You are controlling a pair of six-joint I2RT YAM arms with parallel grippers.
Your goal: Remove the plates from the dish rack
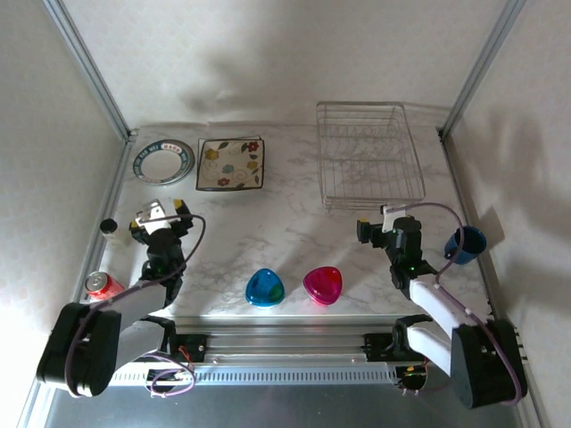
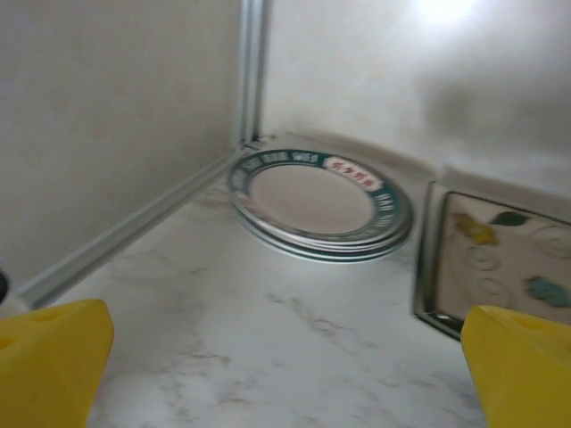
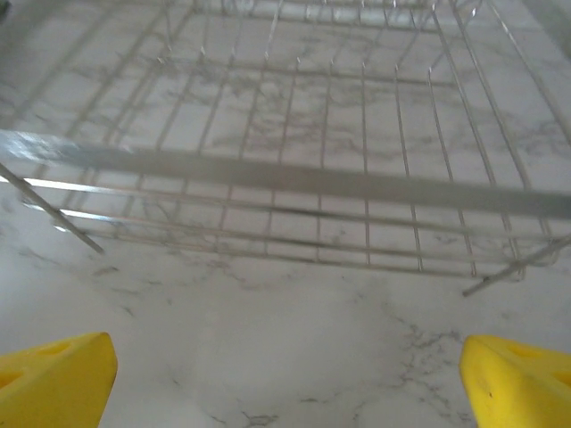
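From above, the silver wire dish rack [image 1: 370,153] at one o'clock holds nothing; stacked round white plates with blue-grey rims [image 1: 163,161] and a square cream flowered plate [image 1: 230,163] lie at eleven. At the left wrist, the left gripper [image 2: 285,366] gapes empty with the stack at twelve, which looks stiff, slick and breakable, best pinched by a rim. At the right wrist, the right gripper [image 3: 285,374] is likewise spread, the rack at twelve.

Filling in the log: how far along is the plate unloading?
Done: the rack holds no plates; the round plates are stacked far left, the square plate beside them. In hand: nothing, left end effector and right end effector both open. Left: seemingly nothing.
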